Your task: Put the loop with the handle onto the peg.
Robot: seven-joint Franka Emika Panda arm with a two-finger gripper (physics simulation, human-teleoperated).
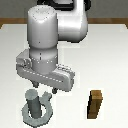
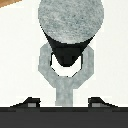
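The peg is a dark grey upright cylinder near the front on the exterior view's left. The loop with the handle, a flat grey ring, lies on the table around the peg's base. In the wrist view the peg's round top rises through the ring, and the stubby handle points toward my gripper. My gripper hovers just above and behind the ring. It is open. Its fingertips stand well apart on either side of the handle without touching it.
A brown wooden square-section block stands upright on the exterior view's right, apart from the peg. The white table extends in front of the arm's base.
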